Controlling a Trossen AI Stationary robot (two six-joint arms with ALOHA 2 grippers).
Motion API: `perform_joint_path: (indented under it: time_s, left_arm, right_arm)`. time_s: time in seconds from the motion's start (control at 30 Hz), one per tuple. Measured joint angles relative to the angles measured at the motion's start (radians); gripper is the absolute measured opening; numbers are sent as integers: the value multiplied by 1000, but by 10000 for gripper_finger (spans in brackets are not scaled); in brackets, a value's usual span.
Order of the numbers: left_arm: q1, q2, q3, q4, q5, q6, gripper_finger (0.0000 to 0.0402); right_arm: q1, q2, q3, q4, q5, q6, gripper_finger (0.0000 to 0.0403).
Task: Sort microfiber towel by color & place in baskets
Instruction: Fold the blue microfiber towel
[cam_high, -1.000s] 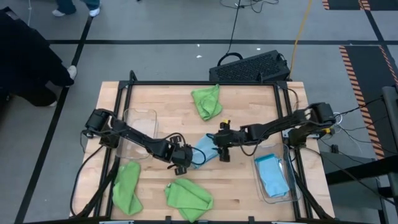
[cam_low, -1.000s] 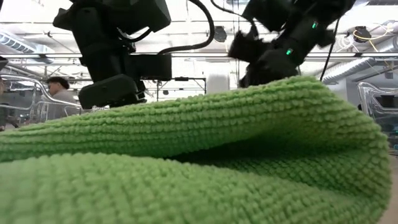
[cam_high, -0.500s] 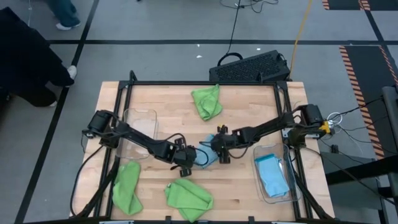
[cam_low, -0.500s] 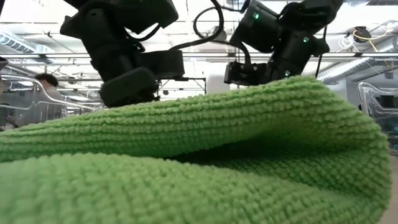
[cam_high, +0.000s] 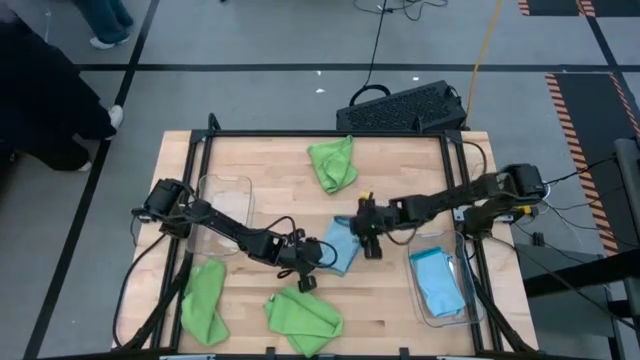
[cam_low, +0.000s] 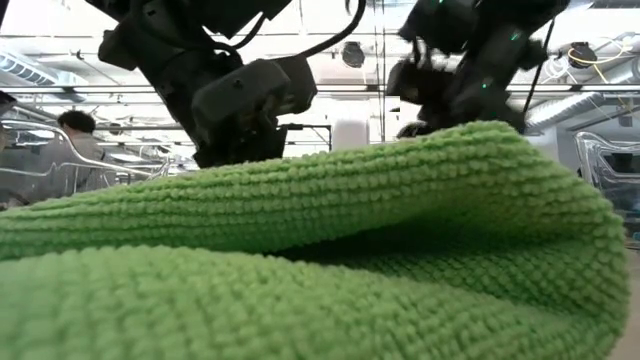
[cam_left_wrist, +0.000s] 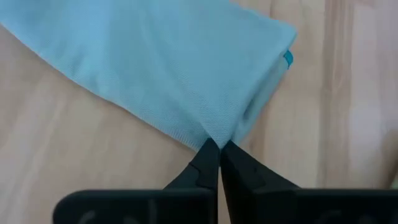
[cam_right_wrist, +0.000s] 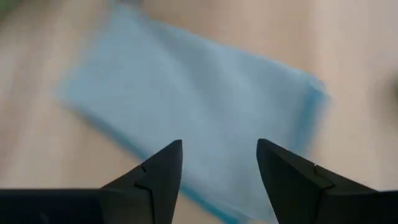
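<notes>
Left gripper (cam_left_wrist: 213, 149) pinched tight on the edge of a light blue towel (cam_left_wrist: 168, 68), fingertips pressed together with the cloth's hem caught between them, seen in the high view at the table's middle (cam_high: 308, 262). Towel (cam_high: 340, 243) lying flat on the wooden table (cam_high: 400, 170), folded over (a small darker blue tag showing at one corner in the left wrist view).

Right gripper (cam_right_wrist: 219, 163) hovering over the same towel (cam_right_wrist: 199, 99) from the other side, fingers spread well apart and holding nothing; in the high view just beside the towel's right edge (cam_high: 371, 232).

Elsewhere on the table, three lime green towels: one crumpled near the far edge (cam_high: 332, 163), one at the near left (cam_high: 204, 300), one at the near middle (cam_high: 302, 317), this last filling most of the low view (cam_low: 320, 250). Right-hand clear basket (cam_high: 418, 300) holding light blue cloth (cam_high: 438, 280). Left-hand clear basket (cam_high: 225, 185) sitting under the left arm, contents not discernible. Black perforated crate (cam_high: 405, 106) beyond the table's far edge. A person (cam_low: 75, 135) in the room behind, at the low view's left.
</notes>
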Motion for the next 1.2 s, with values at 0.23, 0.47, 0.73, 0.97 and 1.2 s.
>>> perform_joint_path:
  time_s: [0.23,0.47,0.73,0.97,1.2]
  left_arm:
    - [0,0,1,-1,33,29,5]
    - [3,-1,1,38,58,-18,10]
    - [13,-3,74,36,84,-10,13]
    - [104,-4,86,26,68,-8,9]
    - [143,-4,86,12,76,37,5]
  right_arm:
    - [124,23,1,47,-108,-95,201]
    - [195,96,0,127,66,-295,193]
    - [199,108,1,155,79,-344,138]
    - [194,103,1,84,82,-365,34]
    - [148,29,2,-73,88,-338,2]
